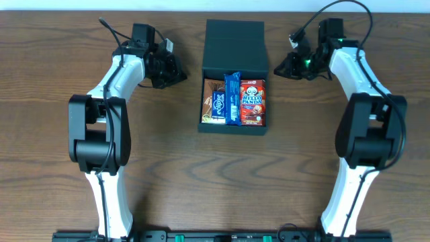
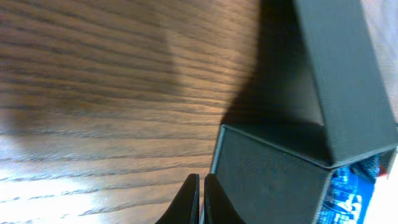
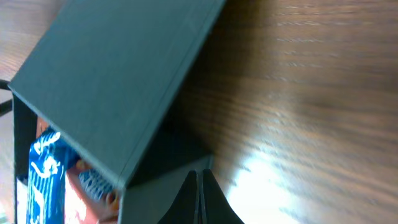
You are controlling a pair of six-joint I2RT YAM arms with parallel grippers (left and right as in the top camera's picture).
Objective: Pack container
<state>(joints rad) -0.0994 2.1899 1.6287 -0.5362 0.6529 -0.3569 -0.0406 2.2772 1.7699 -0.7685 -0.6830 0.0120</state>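
Left end effector flanks container; overhead shows snacks.

The left arm and the right arm look the same. Each one has long white tubes joined by big, round black parts. Thin black cables loop out of the arms near the far edge of the bench. A tiny green light glows on the right arm. The left gripper and the right gripper are black and chunky. Up close, their fingers are thin, dark and pointed. A black rail with little green bits runs along the near edge.
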